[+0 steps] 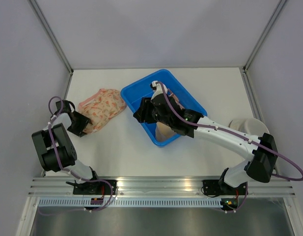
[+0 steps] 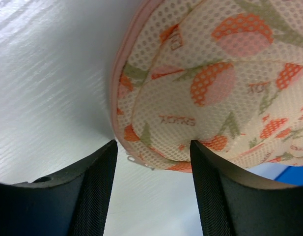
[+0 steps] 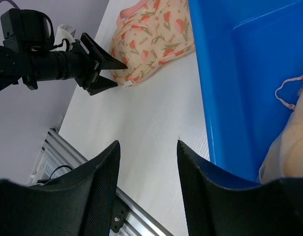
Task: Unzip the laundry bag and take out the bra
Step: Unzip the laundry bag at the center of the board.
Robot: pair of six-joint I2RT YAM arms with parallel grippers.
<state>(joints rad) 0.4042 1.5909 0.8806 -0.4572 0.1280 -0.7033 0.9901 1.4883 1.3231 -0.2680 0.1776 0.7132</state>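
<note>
The laundry bag point(image 1: 101, 108) is pale mesh with an orange and pink flower print, lying flat on the white table left of the blue bin point(image 1: 133, 93). Its rounded edge point(image 2: 215, 83) fills the left wrist view, with a small zipper pull point(image 2: 132, 159) at the rim. My left gripper point(image 2: 152, 147) is open at that edge, the bag's rim between its fingers. The beige bra point(image 1: 165, 132) lies in the bin's near end; its strap point(image 3: 287, 93) shows in the right wrist view. My right gripper point(image 3: 147, 145) is open and empty above the bin's left rim.
The blue bin point(image 3: 239, 73) sits at mid-table, angled. A pale grey-beige object point(image 1: 247, 127) lies at the right edge behind the right arm. Grey walls enclose the table; an aluminium rail point(image 1: 161, 184) runs along the near edge.
</note>
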